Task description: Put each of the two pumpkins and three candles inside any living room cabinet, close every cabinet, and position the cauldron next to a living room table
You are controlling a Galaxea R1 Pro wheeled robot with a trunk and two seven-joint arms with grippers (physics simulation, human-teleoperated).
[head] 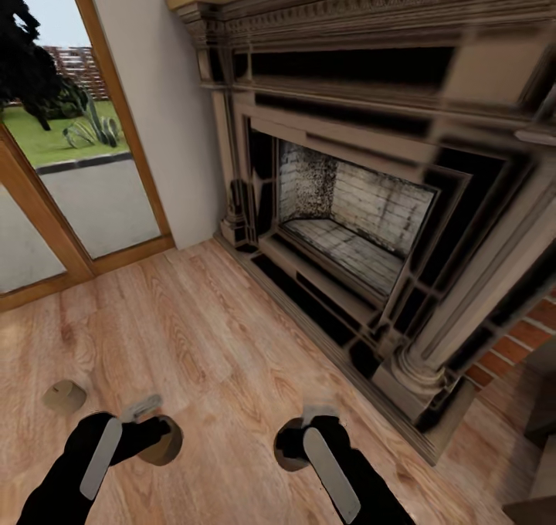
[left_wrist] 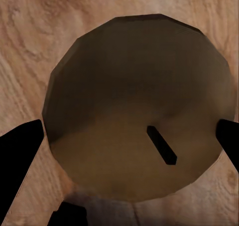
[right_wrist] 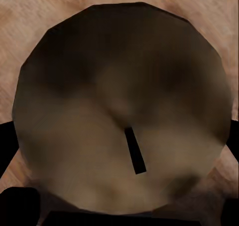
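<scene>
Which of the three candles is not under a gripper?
The candle lying alone on the floor, out beyond the left gripper; the other two sit at the left and right gripper tips.

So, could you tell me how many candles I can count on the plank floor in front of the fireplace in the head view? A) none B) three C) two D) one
B: one candle lies free at far left, one sits under the left gripper, and one sits under the right gripper.

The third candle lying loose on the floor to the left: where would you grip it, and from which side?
Grip the candle across its round sides, coming straight down from above. It looks like a squat stub standing upright on the plank floor, so its flanks seem free all round.
</scene>
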